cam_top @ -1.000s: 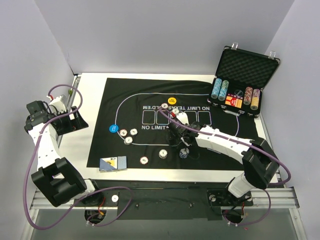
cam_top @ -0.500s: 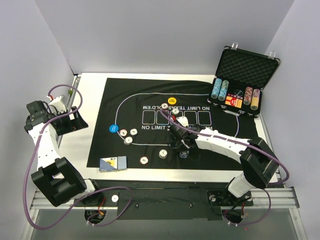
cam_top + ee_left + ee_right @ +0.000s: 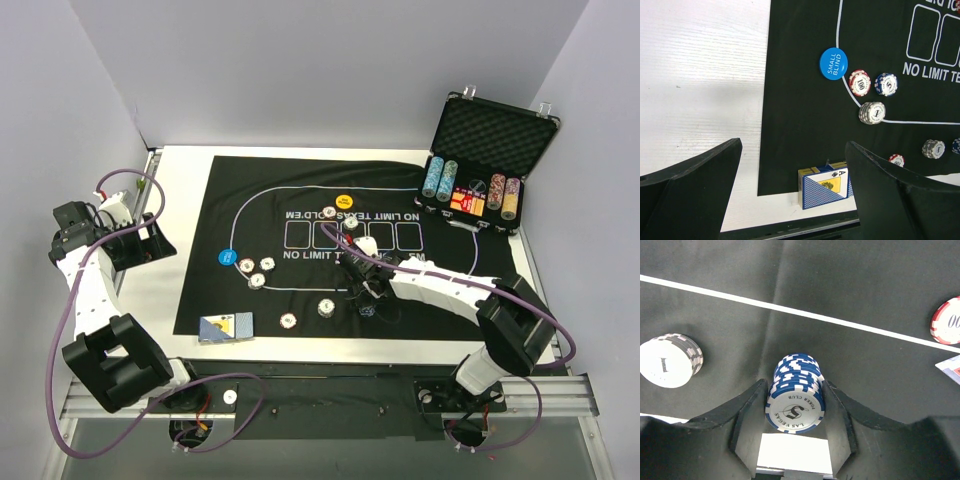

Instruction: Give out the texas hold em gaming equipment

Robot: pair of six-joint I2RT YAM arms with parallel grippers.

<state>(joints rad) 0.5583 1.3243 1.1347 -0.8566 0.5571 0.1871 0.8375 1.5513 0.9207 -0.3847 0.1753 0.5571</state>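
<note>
My right gripper is shut on a short stack of blue, white-edged poker chips, one finger on each side of it, at the mat surface near its front middle. My left gripper is open and empty, off the mat at the far left. A blue-backed card deck lies at the mat's front left corner. A blue "SMALL BLIND" disc and a yellow disc lie on the mat. Small red, blue and grey chip stacks sit by the white line.
An open black case with tall chip columns stands at the back right. A grey chip stack lies left of the held stack and a red chip to its right. White table borders the mat's left side.
My right gripper has moved toward the near edge, onto the blue chip stack, and closed on it. The left arm has not moved.
</note>
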